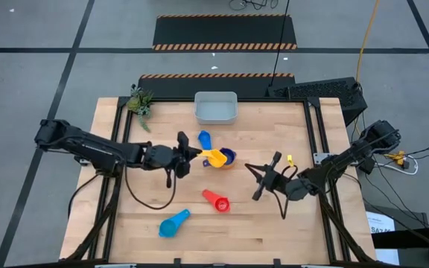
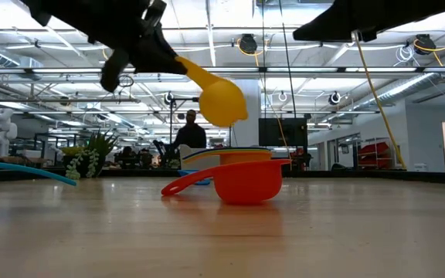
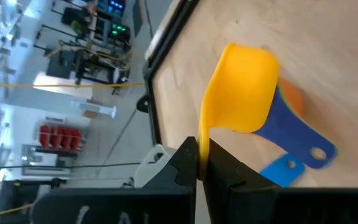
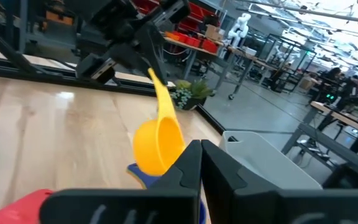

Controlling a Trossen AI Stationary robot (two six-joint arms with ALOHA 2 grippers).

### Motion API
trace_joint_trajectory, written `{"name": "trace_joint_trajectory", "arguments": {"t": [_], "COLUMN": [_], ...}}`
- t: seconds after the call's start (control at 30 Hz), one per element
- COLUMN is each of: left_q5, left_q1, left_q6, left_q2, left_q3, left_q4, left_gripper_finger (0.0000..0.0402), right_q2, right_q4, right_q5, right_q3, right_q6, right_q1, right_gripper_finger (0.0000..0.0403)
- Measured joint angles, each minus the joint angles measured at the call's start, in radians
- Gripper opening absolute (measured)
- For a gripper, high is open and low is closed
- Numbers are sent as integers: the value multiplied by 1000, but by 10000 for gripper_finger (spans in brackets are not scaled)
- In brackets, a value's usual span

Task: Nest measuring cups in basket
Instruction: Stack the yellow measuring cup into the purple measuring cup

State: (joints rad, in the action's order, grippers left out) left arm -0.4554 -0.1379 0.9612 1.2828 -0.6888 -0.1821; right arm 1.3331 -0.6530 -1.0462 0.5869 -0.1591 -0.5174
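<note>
Left gripper (image 1: 192, 152) pinched yellow cup (image 1: 215, 157) by handle, bowl pointing toward right gripper (image 1: 262, 176), which was closed empty

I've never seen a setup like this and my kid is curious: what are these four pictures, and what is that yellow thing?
It is a two-armed robot at a wooden table. One camera looks down from above, one sits at table height, and one rides on each wrist. The left gripper holds a yellow measuring cup by its handle above a stack of cups. The right gripper is shut and empty. A red cup and a light blue cup lie loose; the basket sits at the far edge.
</note>
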Motion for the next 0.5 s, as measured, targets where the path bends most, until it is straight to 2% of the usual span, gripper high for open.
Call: {"name": "trace_joint_trajectory", "arguments": {"t": [0.2,0.5], "left_q5": [-26,-61], "left_q1": [15,33], "left_q6": [51,95], "left_q2": [90,210], "left_q3": [0,0], "left_q4": [-160,-259], "left_gripper_finger": [6,8], "right_q2": [0,0], "right_q4": [0,0], "right_q5": [0,-1], "right_q3": [0,0], "right_q6": [-11,-45], "right_q1": [6,6], "right_gripper_finger": [0,0]}}
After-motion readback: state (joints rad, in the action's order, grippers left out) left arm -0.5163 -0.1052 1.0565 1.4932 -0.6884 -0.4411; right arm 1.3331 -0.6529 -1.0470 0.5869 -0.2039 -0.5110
